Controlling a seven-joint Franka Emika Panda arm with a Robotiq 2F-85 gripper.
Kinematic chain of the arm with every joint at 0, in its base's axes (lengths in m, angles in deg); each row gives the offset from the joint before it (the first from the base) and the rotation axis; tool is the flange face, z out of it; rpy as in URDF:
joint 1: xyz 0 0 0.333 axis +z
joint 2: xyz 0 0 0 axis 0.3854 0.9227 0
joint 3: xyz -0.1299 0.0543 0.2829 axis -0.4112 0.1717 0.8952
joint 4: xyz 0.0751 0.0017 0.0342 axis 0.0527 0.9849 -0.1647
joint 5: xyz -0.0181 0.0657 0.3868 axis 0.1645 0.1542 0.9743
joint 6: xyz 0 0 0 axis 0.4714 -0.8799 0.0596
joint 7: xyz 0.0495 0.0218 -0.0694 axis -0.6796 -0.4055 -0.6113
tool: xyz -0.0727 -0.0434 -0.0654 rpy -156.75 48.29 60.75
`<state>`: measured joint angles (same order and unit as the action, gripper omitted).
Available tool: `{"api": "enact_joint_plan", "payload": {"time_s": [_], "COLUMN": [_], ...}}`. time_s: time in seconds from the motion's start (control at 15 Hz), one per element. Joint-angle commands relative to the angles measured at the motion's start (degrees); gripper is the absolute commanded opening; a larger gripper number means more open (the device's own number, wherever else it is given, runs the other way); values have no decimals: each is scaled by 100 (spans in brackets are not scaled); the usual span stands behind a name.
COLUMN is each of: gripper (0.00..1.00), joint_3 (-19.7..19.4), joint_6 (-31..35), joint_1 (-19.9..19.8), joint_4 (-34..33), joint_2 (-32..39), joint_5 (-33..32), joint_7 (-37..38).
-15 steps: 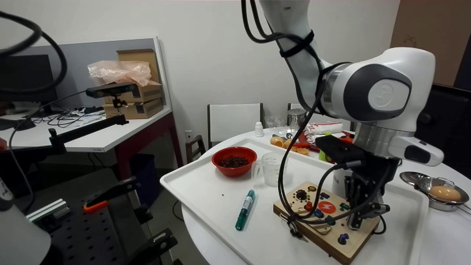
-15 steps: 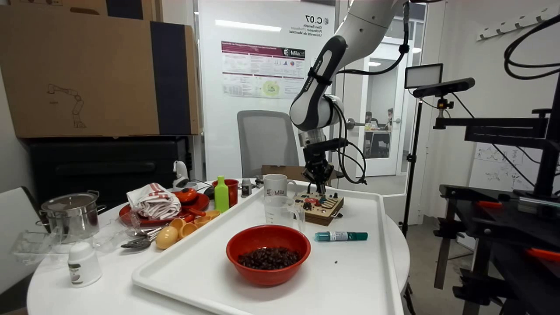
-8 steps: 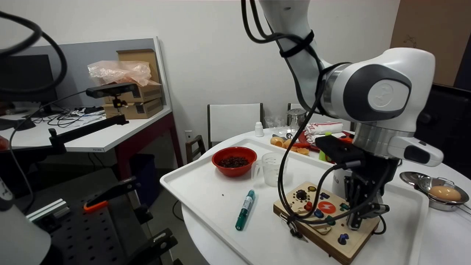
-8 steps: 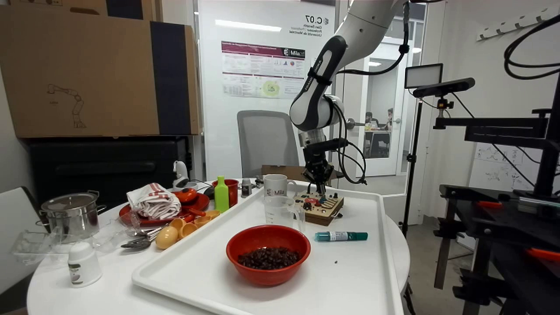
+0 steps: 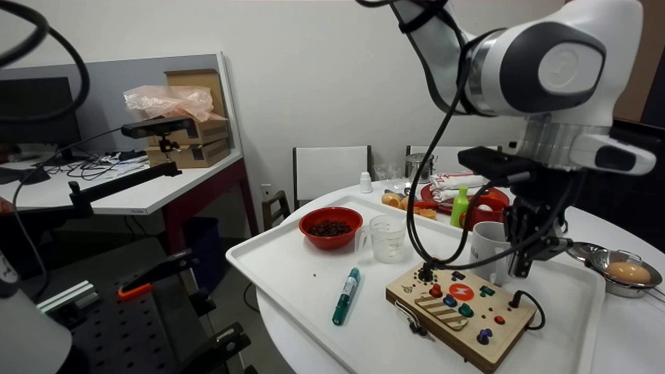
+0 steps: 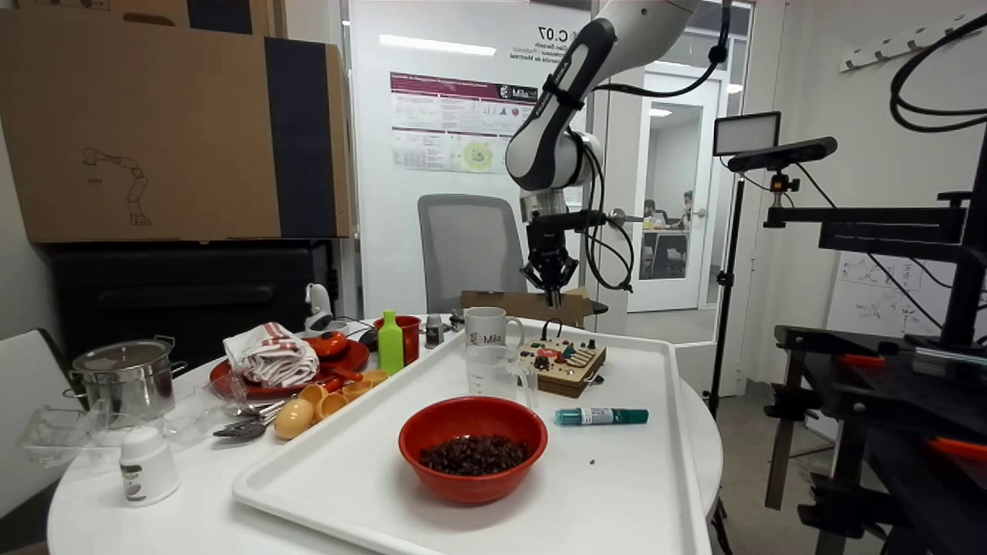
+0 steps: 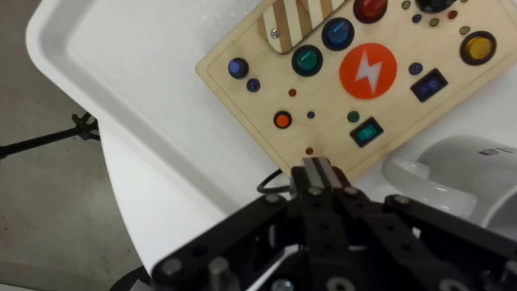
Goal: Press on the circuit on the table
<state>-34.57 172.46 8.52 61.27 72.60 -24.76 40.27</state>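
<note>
Mug is showing "Mila"; wrist view catching only part of lettering. Poster is carrying "Mila" at upper right, remaining print running too small. Glass panel is displaying "C.07" mirrored, smaller mirrored lines sitting below. Circuit is bearing white lightning bolt on red disc. Marker and white bottle are wearing labels, too small to read.
</note>
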Motion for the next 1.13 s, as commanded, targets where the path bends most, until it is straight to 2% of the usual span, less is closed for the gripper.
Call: {"api": "enact_joint_plan", "payload": {"time_s": [0.0, 0.13, 0.67, 0.73, 0.8, 0.93, 1.07], "gripper": [0, 0, 0, 18, 3, 15, 19], "joint_3": [88, 243, 735, 808, 682, 742, 750], "joint_6": [-285, -369, -266, -256, -340, -341, -340], "joint_1": [10, -35, -50, -76, -11, 3, 1], "joint_4": [505, 690, 1433, 1500, 1128, 1247, 1309], "joint_2": [-805, -1137, -2165, -2289, -1882, -2079, -2150], "joint_5": [-56, -153, -227, -123, -189, -177, -175], "joint_7": [-460, -1148, -3083, -3260, -2878, -3044, -3110]}}
